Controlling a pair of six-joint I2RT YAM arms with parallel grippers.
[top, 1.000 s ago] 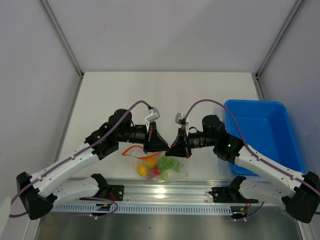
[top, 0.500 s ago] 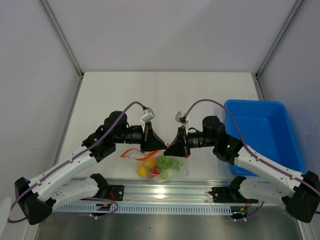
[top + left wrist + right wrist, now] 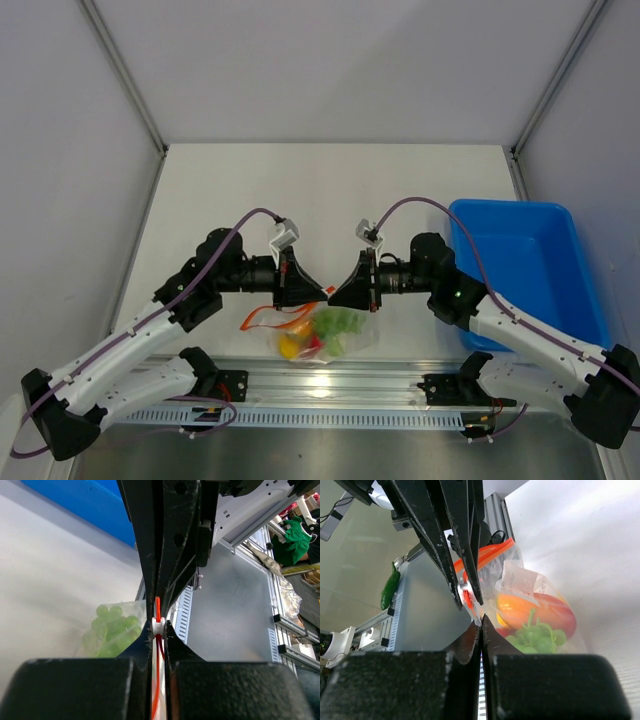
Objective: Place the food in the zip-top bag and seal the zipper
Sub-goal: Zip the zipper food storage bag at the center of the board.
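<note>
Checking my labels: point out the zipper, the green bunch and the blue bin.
zipper (image 3: 157, 607), left wrist view, orange strip's upper end.
green bunch (image 3: 537, 635), right wrist view, centre of the cluster.
blue bin (image 3: 525, 265), top view, bare floor.

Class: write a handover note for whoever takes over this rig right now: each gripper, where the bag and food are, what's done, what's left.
Grippers: the left gripper has its jaws shut on the zipper. The right gripper has its jaws shut on the mouth of the zip-top bag, tip to tip with the left.
Bag: at the near edge of the table, below both grippers.
Done: orange fruit, green bunch and red chili are inside.
Left: the zipper's left stretch looks unsealed; close it.
</note>
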